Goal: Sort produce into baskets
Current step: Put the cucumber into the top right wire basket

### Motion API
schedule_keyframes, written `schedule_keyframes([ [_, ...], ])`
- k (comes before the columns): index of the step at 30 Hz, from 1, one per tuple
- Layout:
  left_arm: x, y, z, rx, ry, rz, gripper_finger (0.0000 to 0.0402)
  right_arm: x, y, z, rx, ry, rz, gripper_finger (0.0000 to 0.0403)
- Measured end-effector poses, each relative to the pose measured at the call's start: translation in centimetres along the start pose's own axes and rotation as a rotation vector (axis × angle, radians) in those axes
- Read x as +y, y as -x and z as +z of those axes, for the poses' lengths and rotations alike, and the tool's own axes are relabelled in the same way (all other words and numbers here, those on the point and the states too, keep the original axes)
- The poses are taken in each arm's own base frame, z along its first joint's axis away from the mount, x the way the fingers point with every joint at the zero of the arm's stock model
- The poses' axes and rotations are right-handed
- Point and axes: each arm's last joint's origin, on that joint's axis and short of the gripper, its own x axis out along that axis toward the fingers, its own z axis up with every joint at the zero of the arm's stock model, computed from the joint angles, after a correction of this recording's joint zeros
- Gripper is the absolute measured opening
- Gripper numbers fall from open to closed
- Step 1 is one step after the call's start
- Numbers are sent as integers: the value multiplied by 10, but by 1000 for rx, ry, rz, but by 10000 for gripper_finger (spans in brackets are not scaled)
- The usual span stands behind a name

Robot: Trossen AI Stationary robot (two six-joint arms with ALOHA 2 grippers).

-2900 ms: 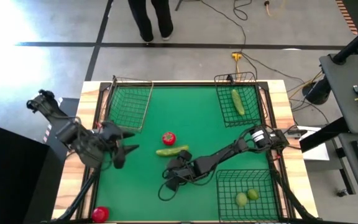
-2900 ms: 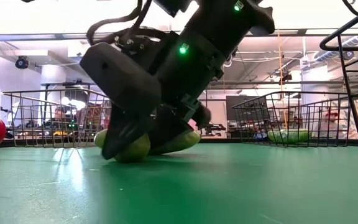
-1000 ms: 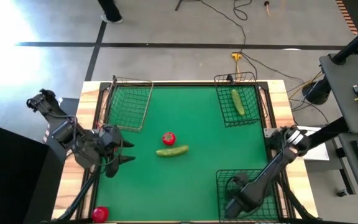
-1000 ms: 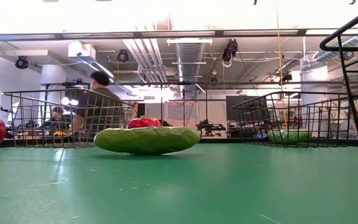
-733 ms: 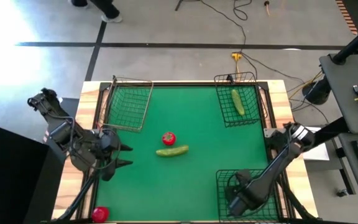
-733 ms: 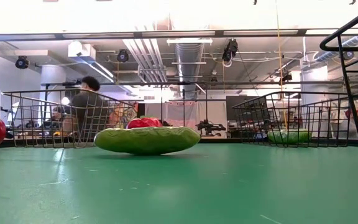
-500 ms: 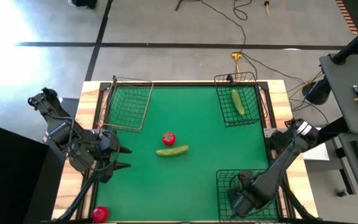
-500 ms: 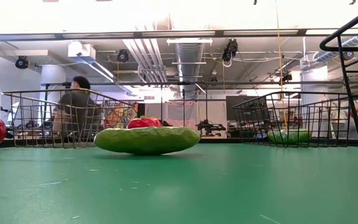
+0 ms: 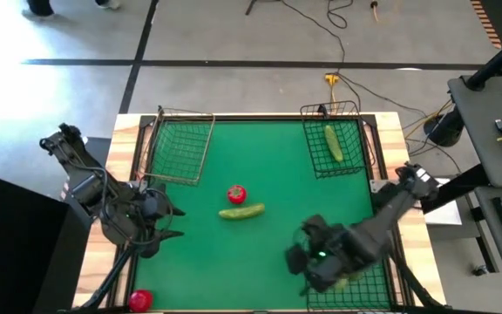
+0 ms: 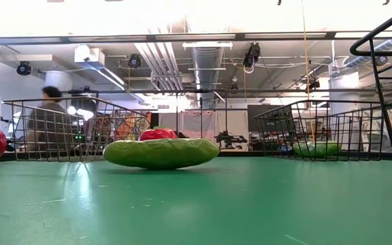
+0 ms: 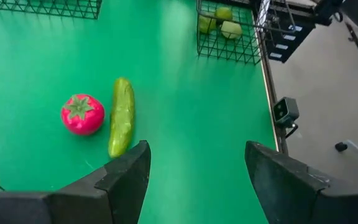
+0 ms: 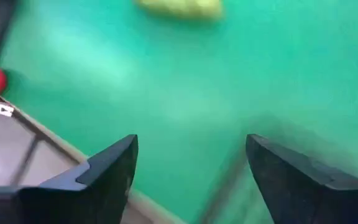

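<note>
A red tomato [image 9: 236, 194] and a green cucumber [image 9: 241, 211] lie side by side on the green mat's middle; they also show in the left wrist view, the tomato [image 11: 82, 114] beside the cucumber [image 11: 122, 116]. A second tomato [image 9: 140, 300] lies at the near left corner. The far right basket [image 9: 352, 139] holds a cucumber [image 9: 333, 142]. The near right basket [image 11: 229, 46] holds limes [image 11: 219, 22]. The far left basket [image 9: 179, 144] shows nothing in it. My left gripper [image 9: 174, 223] is open at the mat's left. My right gripper [image 9: 296, 260] is open above the mat, left of the near right basket.
The wooden table edge [image 9: 98, 262] frames the mat. In the low view the middle cucumber [image 10: 160, 152] lies in front of the tomato [image 10: 156, 134], and a person [image 10: 46, 116] passes in the room behind the far left basket. Bare mat lies between the middle produce and the near edge.
My right gripper has come out from above the near right basket and moved toward the table's left, over the mat, turning as it went. My left gripper has moved slightly toward the near edge. A lime has gone from the mat into the near right basket; the other produce has stayed put.
</note>
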Motion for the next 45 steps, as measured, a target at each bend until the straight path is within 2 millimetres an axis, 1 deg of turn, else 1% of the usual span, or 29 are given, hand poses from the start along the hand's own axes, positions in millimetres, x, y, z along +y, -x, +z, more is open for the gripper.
schedule_keyframes([
  [3, -2, -2, -3, 45, -14, -20, 244, 21, -27, 15, -127, 318, 21, 279],
  [5, -3, -3, -6, 85, -16, -41, 244, 35, -51, 20, -136, 547, 2, 272],
  [7, -5, -4, -11, 117, -15, -49, 244, 47, -75, 25, -143, 689, -23, 264],
  [9, -6, -4, -17, 144, -15, -41, 244, 53, -98, 38, -116, 752, -79, 256],
  [11, -6, -5, -23, 169, -18, -31, 244, 53, -120, 56, -32, 808, -119, 249],
  [15, -4, -6, -31, 214, -10, 16, 244, 42, -167, 99, 183, 943, -166, 239],
  [18, -2, -7, -33, 200, 5, 76, 244, 30, -197, 127, 319, 1006, -142, 237],
  [21, 1, -7, -32, 141, 10, 134, 244, 23, -220, 149, 397, 1013, -60, 240],
  [23, 2, -7, -30, 85, 8, 174, 244, 22, -233, 158, 425, 1013, 20, 244],
  [25, 4, -7, -28, 31, 12, 211, 244, 19, -245, 161, 434, 1023, 21, 245],
  [27, 6, -8, -26, -17, 33, 247, 244, 16, -257, 159, 442, 1050, -12, 243],
  [30, 9, -9, -22, -73, 58, 296, 244, 12, -271, 154, 470, 1087, -35, 227],
  [32, 12, -11, -20, -104, 63, 334, 244, 13, -274, 152, 472, 1100, -36, 209],
  [35, 21, -13, -16, -134, 59, 413, 244, 14, -275, 148, 460, 1117, -40, 171],
  [37, 28, -14, -14, -141, 55, 474, 244, 16, -270, 146, 454, 1125, -35, 144],
  [39, 36, -16, -11, -150, 58, 542, 244, 19, -259, 145, 454, 1124, -31, 122],
  [40, 41, -16, -9, -157, 58, 578, 244, 20, -249, 144, 456, 1123, -31, 121],
  [41, 44, -17, -7, -160, 58, 609, 244, 23, -235, 145, 458, 1125, -20, 121],
  [43, 52, -19, -3, -166, 35, 671, 244, 27, -200, 147, 453, 1130, 11, 121],
  [45, 59, -21, 1, -156, -4, 725, 244, 28, -162, 151, 410, 1119, 28, 121],
])
